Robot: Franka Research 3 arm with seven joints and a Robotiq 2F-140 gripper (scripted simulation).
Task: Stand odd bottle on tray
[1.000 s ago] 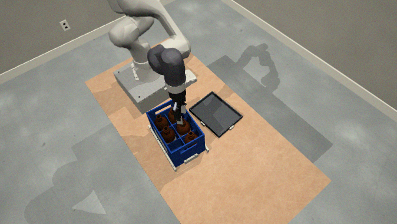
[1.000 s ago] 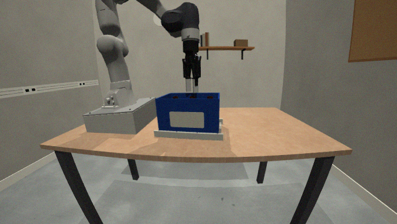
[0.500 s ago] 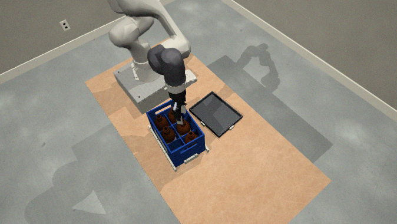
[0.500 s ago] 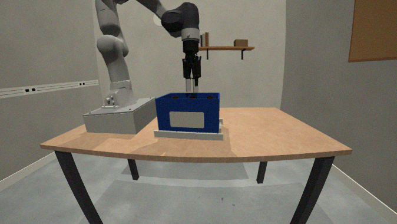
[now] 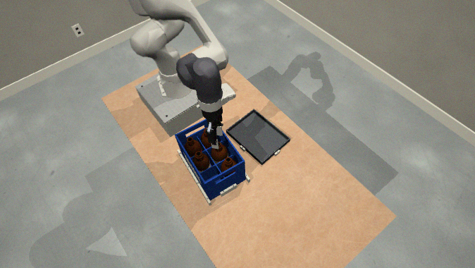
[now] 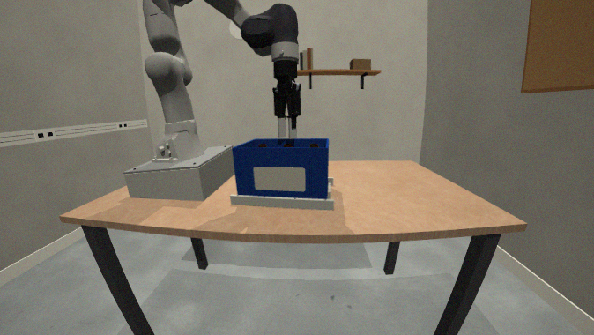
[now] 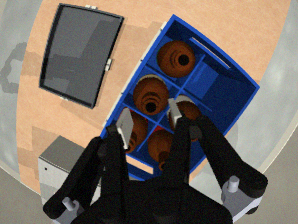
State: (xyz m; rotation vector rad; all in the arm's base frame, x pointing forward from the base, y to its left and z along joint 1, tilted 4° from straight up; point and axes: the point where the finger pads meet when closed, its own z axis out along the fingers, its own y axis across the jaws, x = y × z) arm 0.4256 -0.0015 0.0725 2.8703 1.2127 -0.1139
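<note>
A blue crate stands on a white base on the table. It holds several brown bottles, all upright. My gripper hangs straight down just above the crate's rim, partly open with nothing between the fingers. In the wrist view its fingertips straddle the mouth of one middle bottle from above. Another bottle stands in the end cell beyond it. The dark empty tray lies flat beside the crate. The bottle necks are large enough to compare in the wrist view.
One crate cell is empty. The robot's grey base block stands close behind the crate. A wall shelf hangs far behind. The table edge runs in front of the crate.
</note>
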